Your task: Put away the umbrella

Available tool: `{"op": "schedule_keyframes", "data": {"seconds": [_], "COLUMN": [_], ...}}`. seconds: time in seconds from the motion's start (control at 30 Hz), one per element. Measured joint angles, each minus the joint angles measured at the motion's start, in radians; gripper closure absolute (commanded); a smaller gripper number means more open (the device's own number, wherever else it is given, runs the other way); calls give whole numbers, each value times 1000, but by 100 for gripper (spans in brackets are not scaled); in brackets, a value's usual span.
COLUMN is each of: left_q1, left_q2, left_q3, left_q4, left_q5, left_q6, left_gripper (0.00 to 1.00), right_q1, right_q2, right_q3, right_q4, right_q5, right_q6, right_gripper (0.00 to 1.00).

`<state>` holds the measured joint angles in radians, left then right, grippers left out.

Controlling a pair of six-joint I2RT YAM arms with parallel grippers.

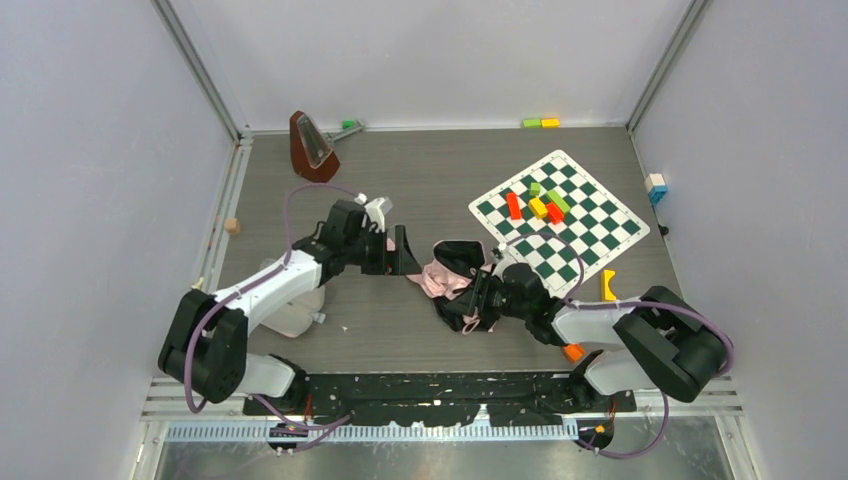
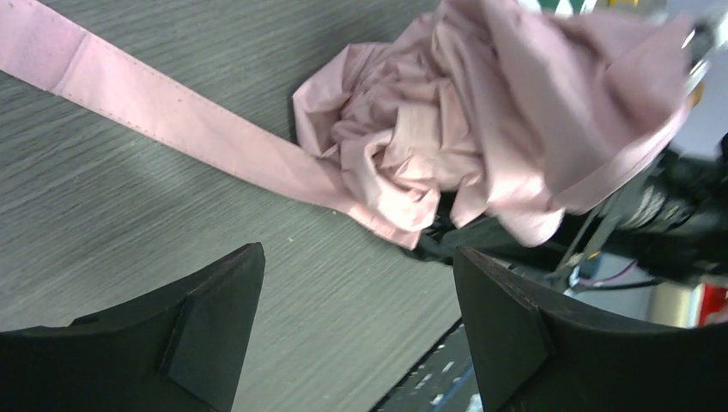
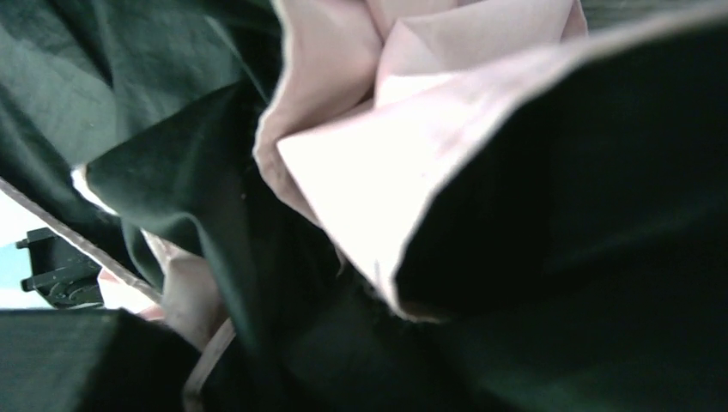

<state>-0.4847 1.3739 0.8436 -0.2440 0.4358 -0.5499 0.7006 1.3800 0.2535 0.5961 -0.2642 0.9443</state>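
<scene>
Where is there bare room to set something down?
Bare tabletop lies between the metronome and the chessboard, and at the front edge, before the umbrella. Crowded: the centre, where left claw and right claw flank it; blocks sit on the chessboard.

Fabric of the umbrella (image 3: 360, 163) is hiding the jaws of the right gripper (image 1: 477, 299); the pink strap (image 2: 129, 101) is running off the picture's edge.

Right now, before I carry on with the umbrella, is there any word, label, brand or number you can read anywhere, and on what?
No readable text in any view.
The umbrella and its pink strap: plain fabric, no print showing.
The chessboard mat: green and white squares only, no letters or numbers.
The brown metronome: any marking is too small to read.
</scene>
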Motion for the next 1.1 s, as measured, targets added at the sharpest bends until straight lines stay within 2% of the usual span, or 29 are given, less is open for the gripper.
{"op": "schedule_keyframes", "data": {"seconds": [0.13, 0.2, 0.3, 0.5, 0.63, 0.77, 0.97, 1.1], "left_q1": [0, 0, -4, -19, -21, -21, -21, -21], "left_q2": [-36, -51, -59, -91, -214, -334, -505, -603], "left_q3": [-128, -151, -146, -149, -166, -147, -124, -111], "left_q4": [161, 207, 235, 241, 274, 280, 222, 166], "left_q5": [72, 114, 163, 179, 169, 153, 108, 66], "left_q6": [98, 157, 304, 498, 529, 524, 538, 595], "left_gripper": [17, 21, 29, 29, 29, 30, 25, 28], "right_q1": [-18, -24, -36, -63, -76, -87, -97, -101], "right_q2": [-56, -63, -63, -61, -121, -212, -265, -267], "right_q3": [35, 58, 80, 117, 222, 396, 634, 758], "right_q4": [-119, -162, -192, -239, -393, -574, -782, -912], "right_q5": [-14, -26, -63, -159, -194, -216, -260, -288], "right_q6": [-85, -122, -165, -210, -288, -409, -583, -683], "right_gripper": [95, 95, 95, 95, 95, 95, 95, 95]}}
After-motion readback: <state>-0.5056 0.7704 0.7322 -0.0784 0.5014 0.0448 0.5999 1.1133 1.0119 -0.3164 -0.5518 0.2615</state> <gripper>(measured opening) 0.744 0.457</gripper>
